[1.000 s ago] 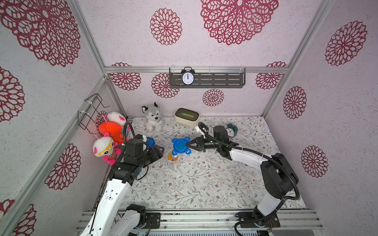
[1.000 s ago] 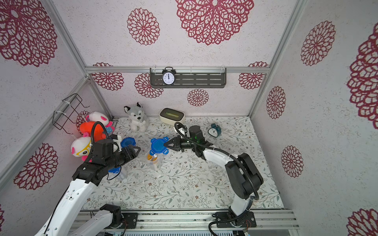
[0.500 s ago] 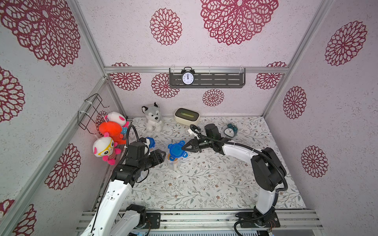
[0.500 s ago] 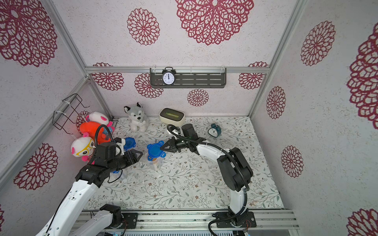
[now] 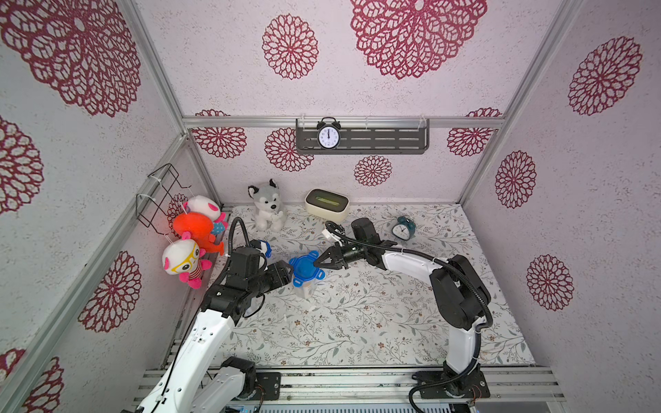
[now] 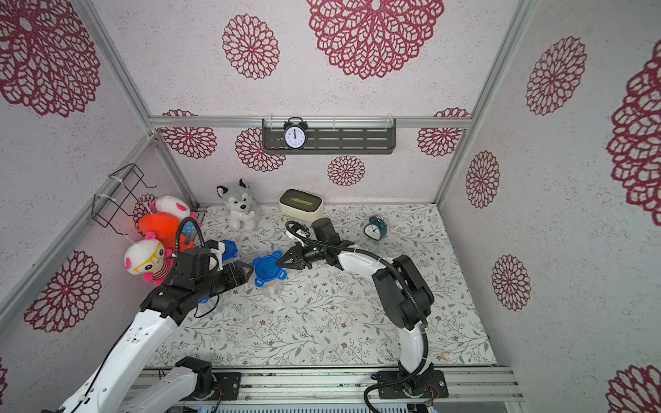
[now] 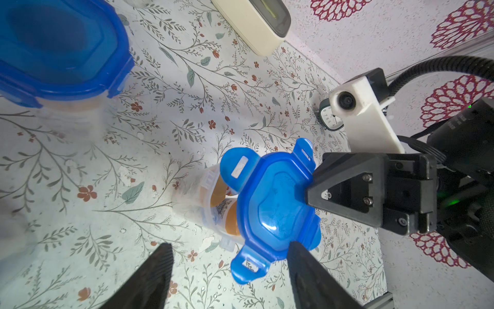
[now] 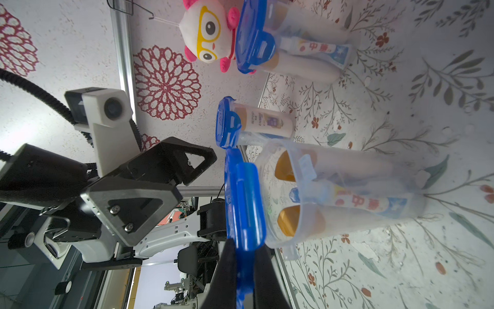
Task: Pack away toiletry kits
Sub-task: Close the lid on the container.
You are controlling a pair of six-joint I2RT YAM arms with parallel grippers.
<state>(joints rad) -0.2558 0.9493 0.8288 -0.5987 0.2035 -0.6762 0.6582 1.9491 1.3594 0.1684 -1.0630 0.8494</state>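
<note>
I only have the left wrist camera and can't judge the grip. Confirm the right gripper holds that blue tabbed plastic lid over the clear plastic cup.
Observer: Confirmed. The right wrist view shows the right gripper shut on the blue tabbed plastic lid by its edge.
Operator: List the cup's contents.
Observer: Besides yellow-orange caps, the clear plastic cup holds a small white toothpaste tube.
Operator: Count the other cups.
Observer: Two: the second blue-lidded clear cup and the third blue-lidded clear cup.
</note>
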